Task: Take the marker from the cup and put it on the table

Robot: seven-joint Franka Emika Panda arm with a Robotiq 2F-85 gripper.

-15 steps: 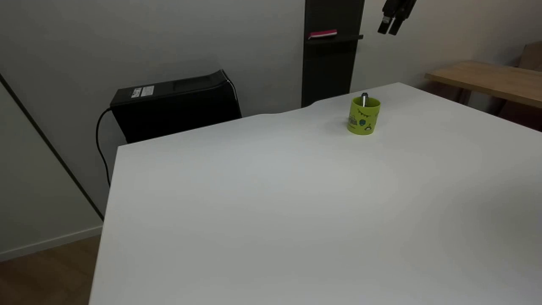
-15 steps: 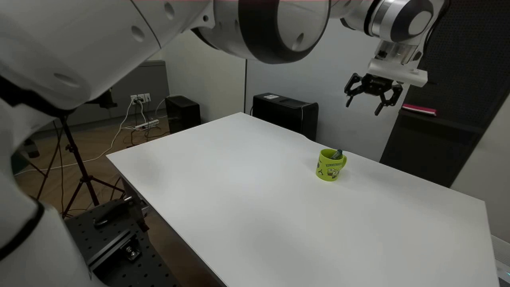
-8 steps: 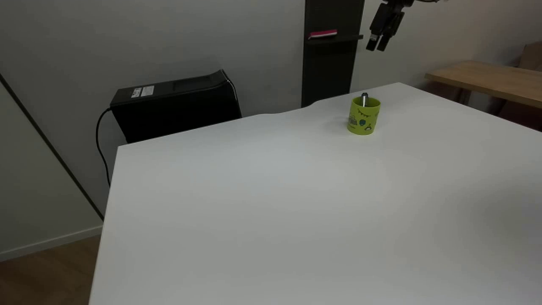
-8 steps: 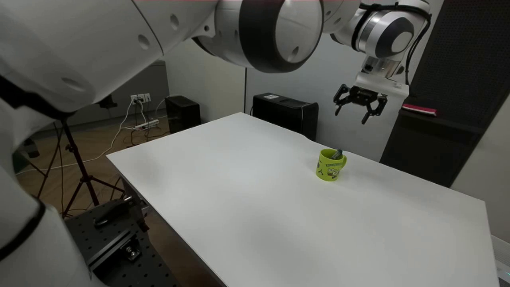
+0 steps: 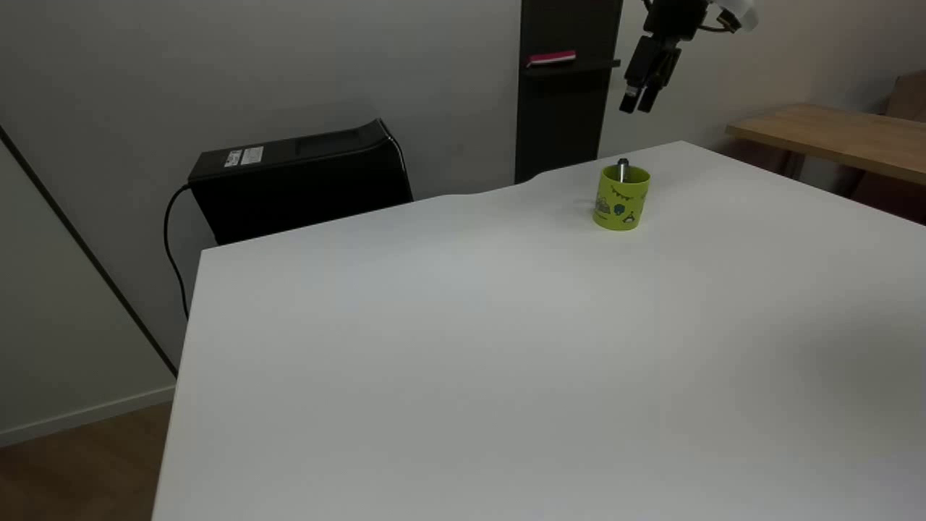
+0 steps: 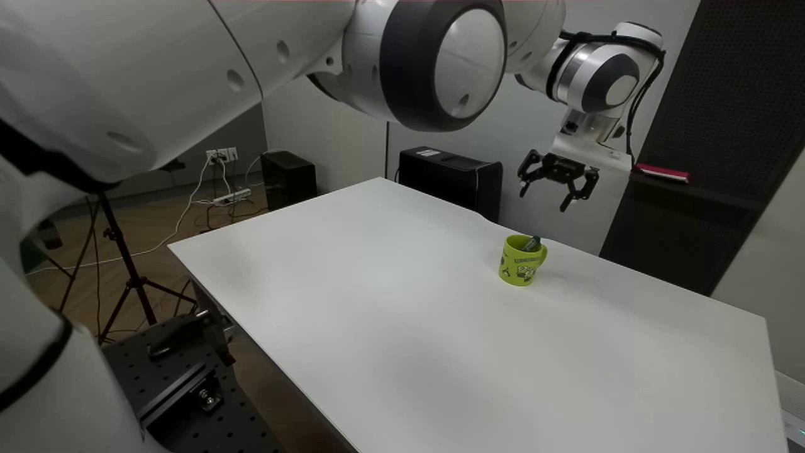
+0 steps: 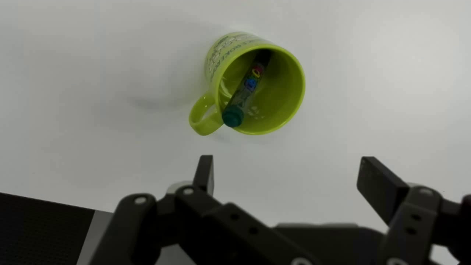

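Observation:
The lime-green cup [image 6: 512, 269] stands upright on the white table [image 6: 409, 327], near its back edge; it also shows in an exterior view [image 5: 619, 210]. The marker [image 7: 244, 90] leans inside the cup, its teal end resting at the rim beside the handle, its dark end down in the cup. The marker's top also shows in both exterior views [image 5: 623, 171] [image 6: 533, 243]. My gripper [image 6: 543, 201] is open and empty, above the cup and apart from it. In the wrist view the open fingers [image 7: 287, 158] lie below the cup [image 7: 283, 88] in the picture.
A black box-shaped device [image 5: 296, 181] stands behind the table's back edge. A dark panel [image 6: 698, 233] with a pink-and-white item [image 6: 661, 172] on its ledge stands behind too. A light wooden table [image 5: 832, 137] is beyond the far corner.
My gripper has come down and closer to the cup, moving leftward in both exterior views. It stays open. The cup and marker have not moved.

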